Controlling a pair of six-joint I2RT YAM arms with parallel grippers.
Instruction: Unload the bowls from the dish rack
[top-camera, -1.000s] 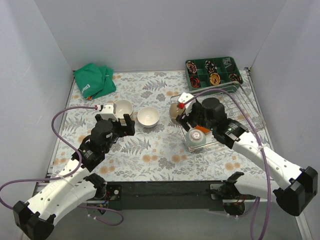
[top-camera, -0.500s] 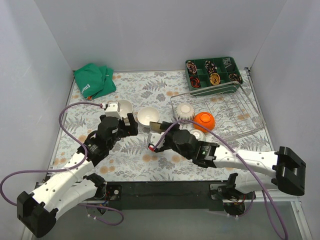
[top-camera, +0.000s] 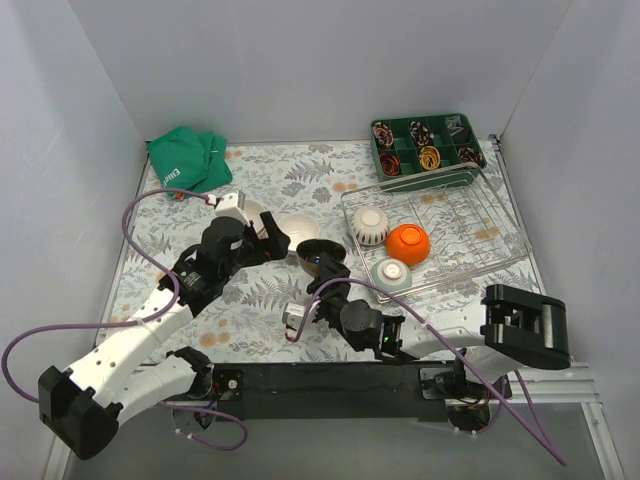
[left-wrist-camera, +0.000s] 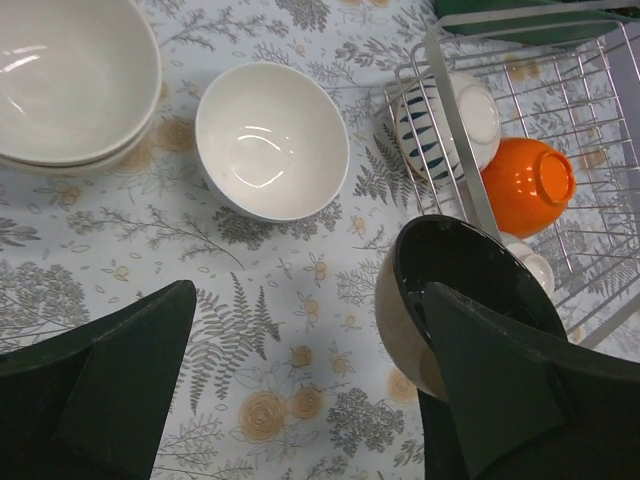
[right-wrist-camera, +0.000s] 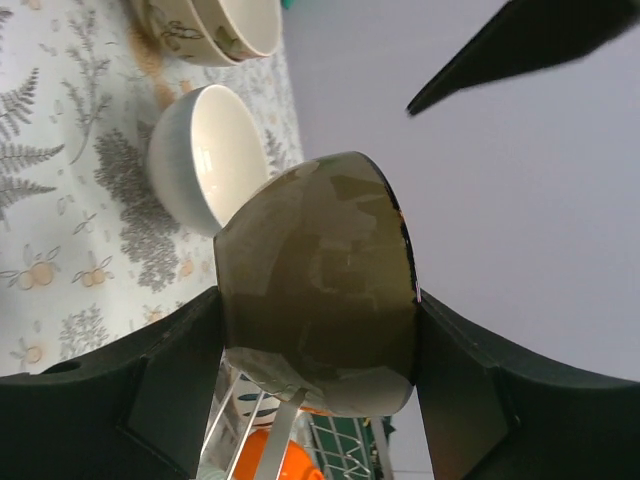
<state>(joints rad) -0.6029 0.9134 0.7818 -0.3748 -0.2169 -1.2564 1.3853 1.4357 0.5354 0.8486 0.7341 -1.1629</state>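
- The right end effector is clenched on the sides of the dark-glazed bowl.
- That bowl is outside the dish rack, just beside its left edge and near the white bowl.
- The left end effector is spread wide and holds nothing, over the bench beside the dark-glazed bowl.
- The orange bowl and the ribbed bowl lie in the rack.

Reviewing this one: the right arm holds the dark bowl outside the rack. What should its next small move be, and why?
Probably hold the dark bowl up for the open left gripper to take, then open. The right pincer grips it by the sides, and it is already outside the dish rack. It does not touch the table yet, so a steady hold seems safest.
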